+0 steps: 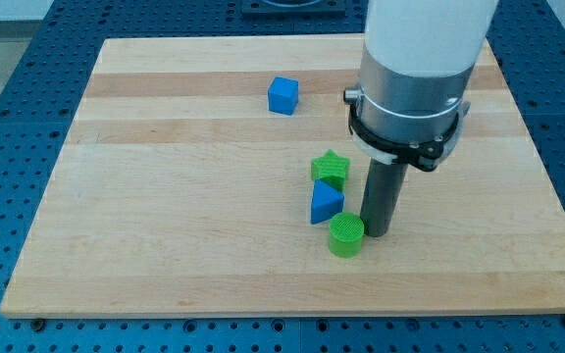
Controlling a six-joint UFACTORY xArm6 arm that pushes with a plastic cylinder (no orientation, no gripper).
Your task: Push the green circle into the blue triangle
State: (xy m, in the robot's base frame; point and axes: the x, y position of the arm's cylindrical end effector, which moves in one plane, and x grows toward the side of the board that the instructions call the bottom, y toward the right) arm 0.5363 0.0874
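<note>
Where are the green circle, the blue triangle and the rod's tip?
green circle (pixel 346 235), camera view, on its top face
blue triangle (pixel 326 203), camera view, on its upper face
my tip (pixel 376 231), camera view, at the rod's lower end

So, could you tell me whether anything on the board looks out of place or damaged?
Nothing stands out. The green circle, blue triangle, green star and blue cube sit intact on the board; my tip touches the circle's right side.

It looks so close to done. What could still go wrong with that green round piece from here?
My tip sits at the green circle's right edge. An off-centre push could let the circle roll around the tip and slip past the blue triangle.

The green star sits just above the triangle, so a hard shove might knock the triangle into it and shift both.
</note>
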